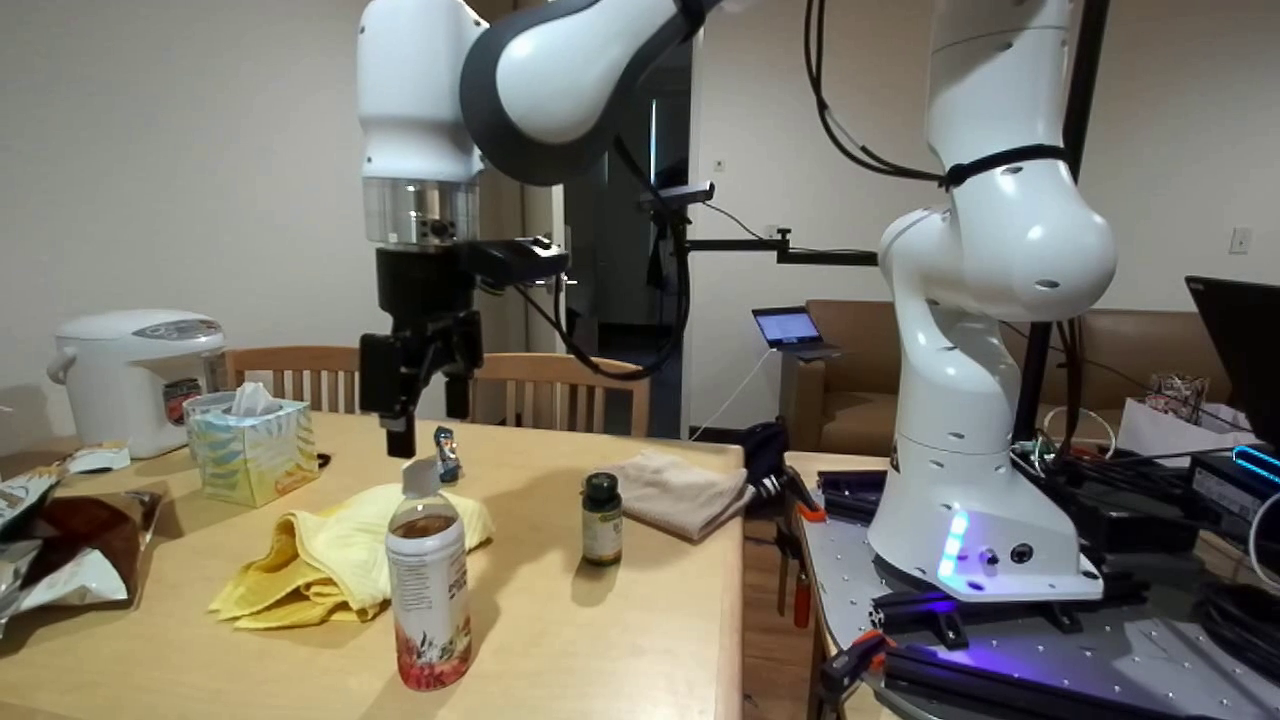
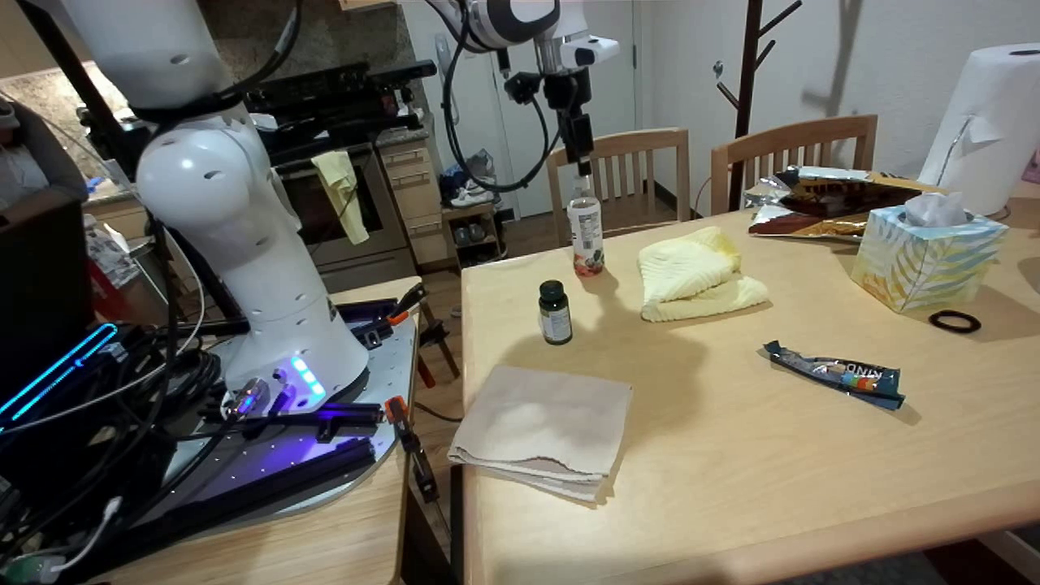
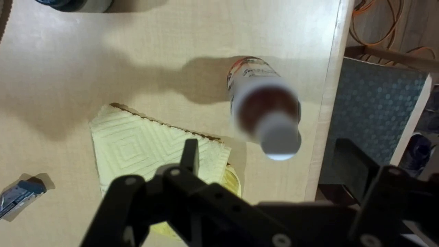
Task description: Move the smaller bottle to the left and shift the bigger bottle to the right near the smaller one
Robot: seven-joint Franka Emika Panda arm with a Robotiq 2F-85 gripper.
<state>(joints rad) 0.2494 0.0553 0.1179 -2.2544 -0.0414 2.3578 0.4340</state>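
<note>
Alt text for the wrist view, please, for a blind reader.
Open hand over the bigger bottle, whose pale cap shows between the spread fingers. A yellow cloth lies beside the bottle on the table, a wrapper at left; the smaller bottle is cropped at the top.

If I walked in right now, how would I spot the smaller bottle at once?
Start at the pale wooden table and find the folded beige cloth lying at its edge. Between that cloth and the bigger bottle stands the smaller bottle, upright. Unlike its tall, white-labelled neighbour, it is short, dark and black-capped.
</note>
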